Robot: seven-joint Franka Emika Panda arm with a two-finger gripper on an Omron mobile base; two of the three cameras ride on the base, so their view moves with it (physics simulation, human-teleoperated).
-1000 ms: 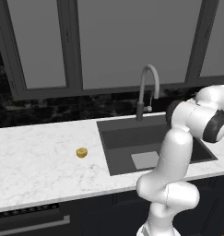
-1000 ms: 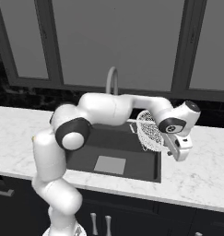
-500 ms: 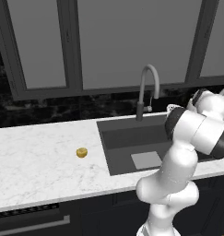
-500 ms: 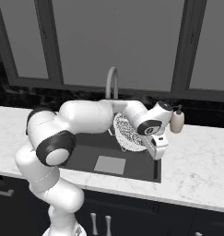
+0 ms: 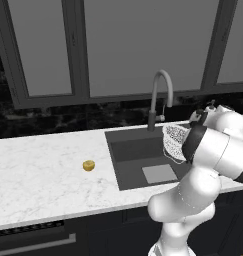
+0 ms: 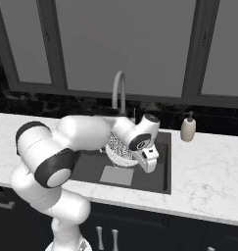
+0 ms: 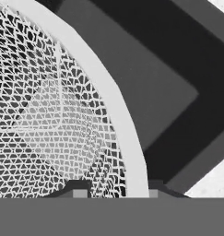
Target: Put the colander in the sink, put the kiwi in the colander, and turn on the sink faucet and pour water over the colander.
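White marbled counter (image 5: 38, 185) under dark glass-front cabinets, black stone backsplash. Nearest, at bottom of the hand view, the gripper (image 7: 114, 186) is partly open, pinched across the colander (image 7: 53, 115) rim, one tip either side. In the left base view the colander (image 5: 174, 142) hangs tilted on edge over the right half of the sink (image 5: 130, 160), centre-right of frame, not yet set down. Judged light, stiff wire mesh, springy and prone to swing; the solid rim is the sound place to grip, as here. Kiwi (image 5: 88, 165) sits on the counter left of centre, well apart from the basin; small, round, likely to roll. Faucet (image 5: 160, 97) stands behind the sink, soap bottle (image 6: 188, 128) at right. Since the earlier frames the colander has travelled from the right edge of the sink to further over the basin.
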